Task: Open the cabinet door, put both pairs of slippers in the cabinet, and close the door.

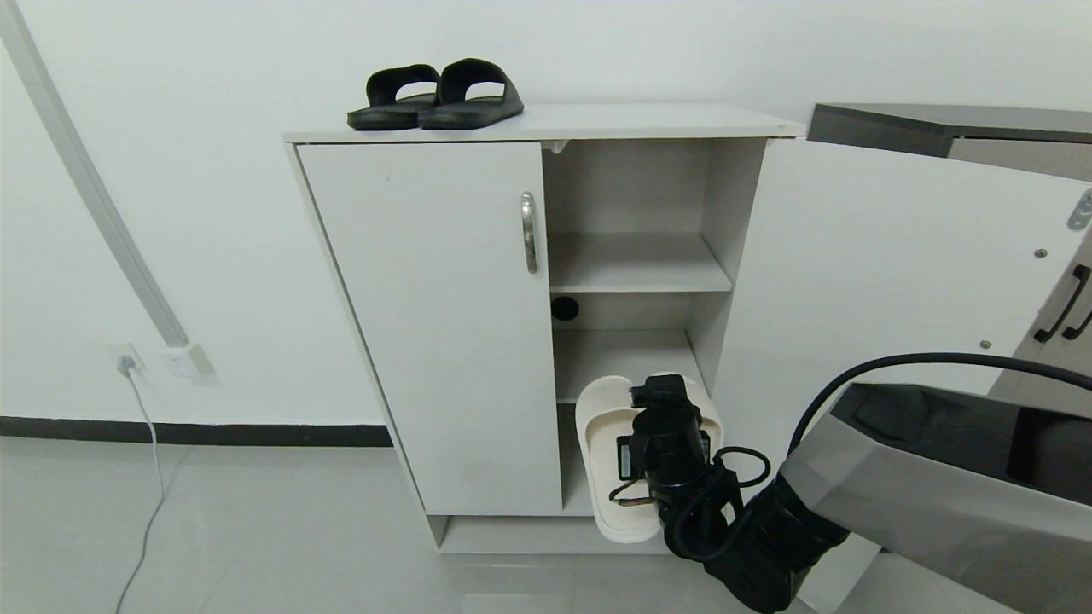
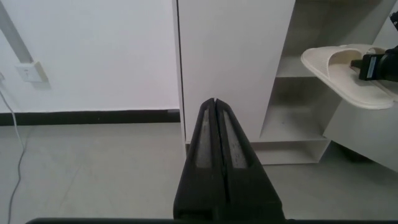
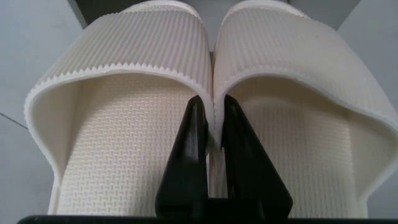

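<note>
cream slippers (image 3: 124, 81) pinched between right gripper (image 3: 212, 104) fingers

Plain office-like room: white wall (image 1: 171, 128), grey tiled floor (image 1: 256, 529), wall socket (image 1: 126, 356) lower left, white cabinet (image 1: 426, 341) beside grey cabinet (image 1: 947, 124).

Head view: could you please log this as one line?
right jaws shut on cream ribbed slippers | black slide slippers on white cabinet top | right door open

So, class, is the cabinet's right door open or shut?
Open: the right door stands wide, baring the shelves, while the left door sits flush and shut.
</note>
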Controlling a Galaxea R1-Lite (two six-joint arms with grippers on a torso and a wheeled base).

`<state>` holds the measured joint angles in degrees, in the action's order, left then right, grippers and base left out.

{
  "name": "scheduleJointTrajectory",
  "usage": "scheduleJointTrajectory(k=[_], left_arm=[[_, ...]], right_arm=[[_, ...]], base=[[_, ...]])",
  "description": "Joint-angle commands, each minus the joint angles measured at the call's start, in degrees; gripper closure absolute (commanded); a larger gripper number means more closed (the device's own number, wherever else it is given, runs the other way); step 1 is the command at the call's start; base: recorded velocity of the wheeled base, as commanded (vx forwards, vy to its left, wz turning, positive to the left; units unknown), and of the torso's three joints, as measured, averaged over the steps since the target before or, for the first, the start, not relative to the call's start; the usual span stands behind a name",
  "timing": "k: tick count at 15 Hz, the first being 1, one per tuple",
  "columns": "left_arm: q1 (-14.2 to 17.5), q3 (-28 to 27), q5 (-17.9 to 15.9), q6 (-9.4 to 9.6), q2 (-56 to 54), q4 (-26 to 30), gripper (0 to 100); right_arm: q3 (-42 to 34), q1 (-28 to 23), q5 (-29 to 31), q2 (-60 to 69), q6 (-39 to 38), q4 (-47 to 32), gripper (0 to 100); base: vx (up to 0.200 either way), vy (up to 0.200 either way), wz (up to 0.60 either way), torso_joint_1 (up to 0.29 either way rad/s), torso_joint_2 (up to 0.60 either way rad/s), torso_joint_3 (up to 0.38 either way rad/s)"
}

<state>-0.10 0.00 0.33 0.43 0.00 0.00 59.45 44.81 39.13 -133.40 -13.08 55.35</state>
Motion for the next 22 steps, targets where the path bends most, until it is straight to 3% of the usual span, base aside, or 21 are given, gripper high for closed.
scheduleJointTrajectory(k=[1, 6, 15, 17, 20, 22], left_arm=[[0.0, 0.0, -0.1, 0.01, 0.1, 0.0, 100], [0.0, -0.1, -0.1, 0.01, 0.1, 0.1, 100], [-0.1, -0.1, -0.1, -0.08, 0.1, 0.0, 100], [0.0, -0.1, -0.1, -0.08, 0.1, 0.0, 100], [0.0, -0.1, -0.1, -0.08, 0.1, 0.0, 100], [0.0, -0.1, -0.1, -0.08, 0.1, 0.0, 100]], right_arm=[[0.0, 0.2, 0.0, -0.2, -0.1, 0.0, 100], [-0.1, 0.2, 0.0, -1.0, -0.1, 0.0, 100], [-0.1, 0.2, 0.4, -1.0, -0.2, 0.2, 100], [-0.5, 0.2, 1.6, -2.6, 0.9, 5.3, 100], [-1.8, -0.6, 1.6, -6.1, 8.6, 20.2, 100], [-1.9, -0.8, 1.6, -6.7, 9.6, 21.3, 100]], base=[[0.0, 0.0, 0.0, 0.0, 0.0, 0.0], [0.0, 0.0, 0.0, 0.0, 0.0, -0.021], [0.0, 0.0, 0.0, 0.002, 0.0, -0.185], [0.0, 0.0, 0.0, 0.002, 0.0, -0.181], [0.0, 0.0, 0.0, 0.002, 0.0, -0.033], [0.0, 0.0, 0.0, 0.0, 0.0, 0.0]])
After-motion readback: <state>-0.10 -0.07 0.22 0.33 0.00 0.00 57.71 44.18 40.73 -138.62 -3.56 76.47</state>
